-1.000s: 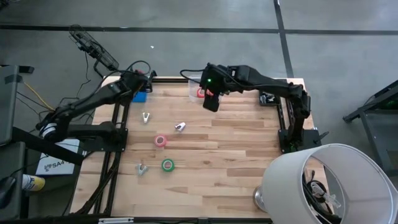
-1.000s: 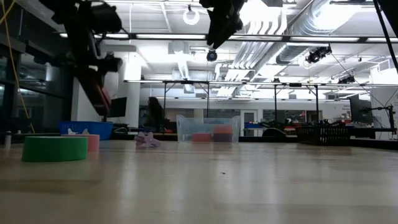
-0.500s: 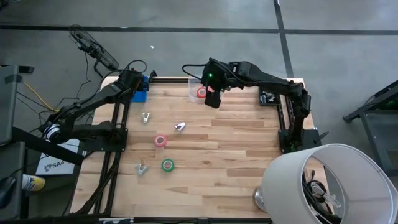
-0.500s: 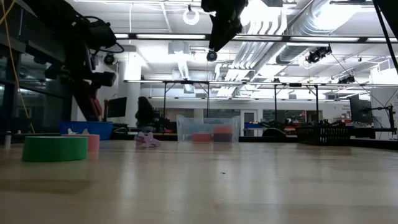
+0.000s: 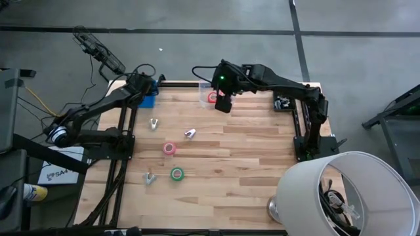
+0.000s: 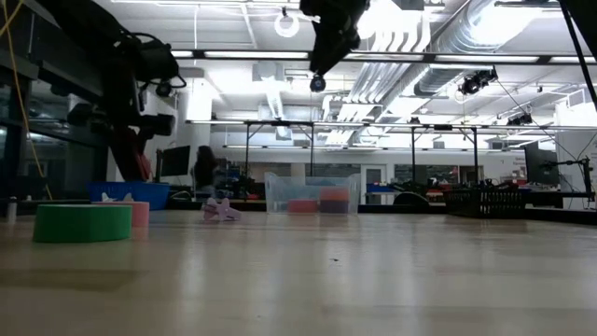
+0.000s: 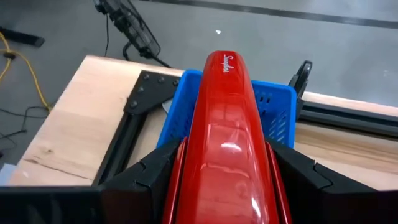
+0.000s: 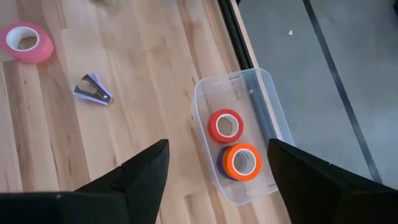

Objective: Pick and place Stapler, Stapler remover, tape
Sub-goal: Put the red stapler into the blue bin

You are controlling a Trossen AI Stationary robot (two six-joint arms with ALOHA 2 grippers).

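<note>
In the left wrist view the long red stapler [image 7: 227, 124] sits between my left gripper's [image 7: 227, 163] fingers, over the blue bin [image 7: 277, 106] at the table's far left corner [image 5: 147, 98]. My right gripper [image 8: 217, 180] is open and hovers above a clear container [image 8: 239, 134] holding a red tape roll [image 8: 225, 126] and an orange one [image 8: 242, 160]. A pink roll [image 5: 170, 148] and a green roll [image 5: 176, 174] lie flat on the table. Silvery staple removers [image 5: 154, 123] [image 5: 190, 134] [image 5: 149, 177] lie nearby. My left gripper pinches the stapler's body [image 7: 211, 155] between its two fingers [image 7: 155, 171], one on each long side. The stapler runs forward along the fingers, and its far end [image 7: 227, 62] sticks out past them. It is lifted clear, above the blue bin's near wall.
The clear container [image 5: 209, 96] stands at the table's far edge, right of the blue bin. A large white lamp shade [image 5: 341, 193] covers the near right corner. In the low view the green roll [image 6: 82, 222] stands nearest, with the bin [image 6: 131, 193] behind it.
My left gripper has lowered the stapler a little, and it now hangs over the blue bin. My right gripper has shifted slightly toward the far edge, over the clear container. In the room behind, a person has walked leftward.
</note>
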